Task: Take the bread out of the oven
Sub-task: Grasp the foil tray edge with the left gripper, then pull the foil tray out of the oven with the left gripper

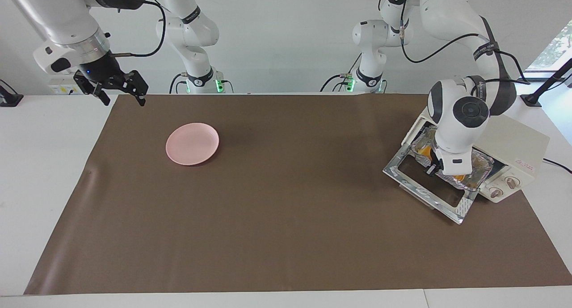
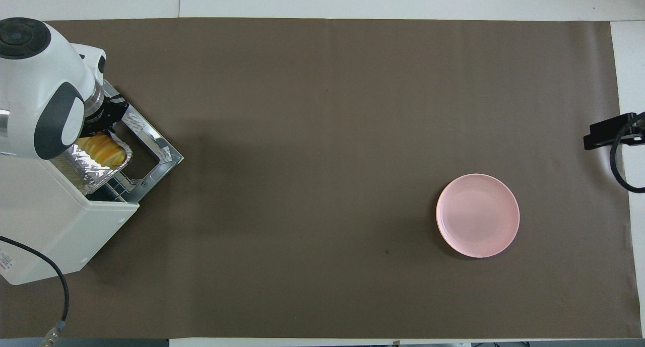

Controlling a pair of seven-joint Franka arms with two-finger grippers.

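Observation:
The cream-white oven (image 1: 518, 140) (image 2: 55, 226) stands at the left arm's end of the table. Its glass door (image 1: 426, 189) (image 2: 153, 145) lies folded down flat. A crinkled silver foil tray (image 1: 481, 165) (image 2: 83, 169) sticks halfway out of the oven's mouth, over the door. In the tray lies the golden ridged bread (image 2: 103, 150) (image 1: 423, 152). My left gripper (image 1: 432, 169) (image 2: 103, 121) reaches down from above and is shut on the tray's rim beside the bread. My right gripper (image 1: 119, 92) hangs open and waits over the mat's corner at the right arm's end.
A pink plate (image 1: 192, 143) (image 2: 477, 215) rests on the brown mat (image 1: 277, 209) toward the right arm's end. The left arm's cable (image 2: 55, 291) trails off by the near edge. A black clamp (image 1: 9, 99) sits on the white tabletop.

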